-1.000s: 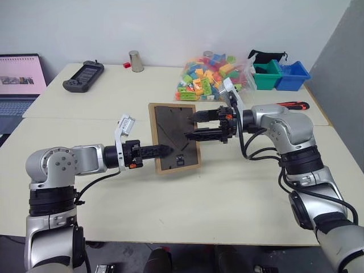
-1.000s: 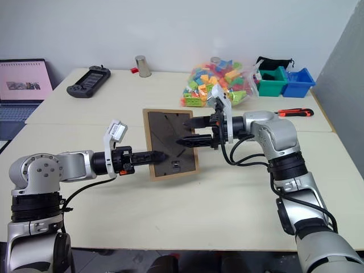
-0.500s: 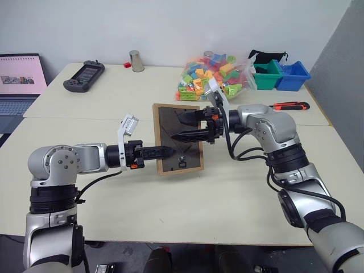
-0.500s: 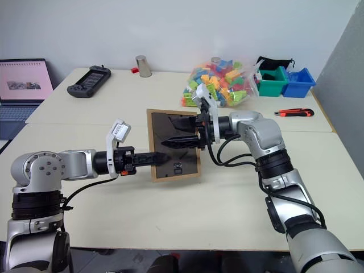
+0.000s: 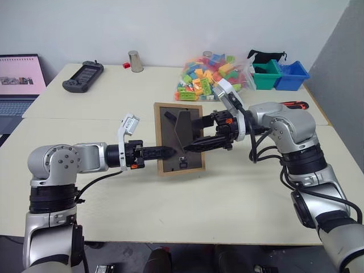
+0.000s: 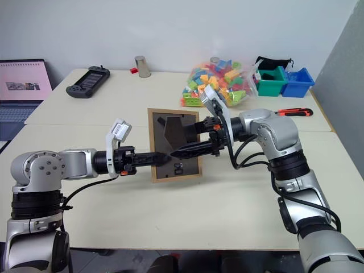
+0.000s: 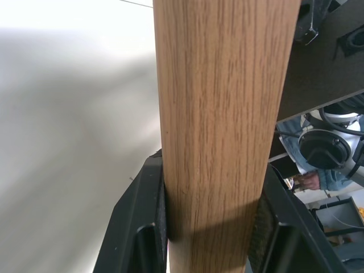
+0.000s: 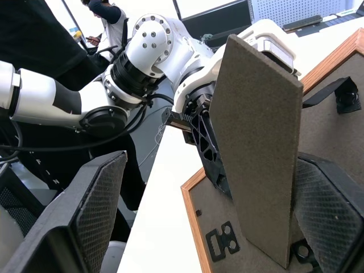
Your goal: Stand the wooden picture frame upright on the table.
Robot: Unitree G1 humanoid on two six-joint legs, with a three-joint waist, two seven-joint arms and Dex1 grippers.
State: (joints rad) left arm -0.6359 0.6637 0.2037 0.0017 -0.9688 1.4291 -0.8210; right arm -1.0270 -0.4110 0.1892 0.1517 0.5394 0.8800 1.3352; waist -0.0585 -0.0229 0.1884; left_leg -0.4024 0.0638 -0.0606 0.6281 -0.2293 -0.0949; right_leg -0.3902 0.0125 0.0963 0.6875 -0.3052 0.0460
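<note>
left hand (image 5: 165,152), reaching in from the lower left of the head view, pinches the left edge of the wooden picture frame (image 5: 180,137) and holds it with its dark back toward the camera, near the middle of the picture, above the tabletop (image 5: 227,199); its fingers (image 7: 142,227) press on both faces of the wood; right hand (image 5: 196,133) comes from the right with its fingers spread wide, one above and one below the fold-out stand (image 5: 183,128); a second ago the stand lay flat against the back panel; now it is swung out from the panel and catches the light; the right hand has drawn back toward the right since then; with the stand out, the frame looks ready to be lowered onto the tabletop; whether its bottom edge already touches the surface i cannot tell.
</note>
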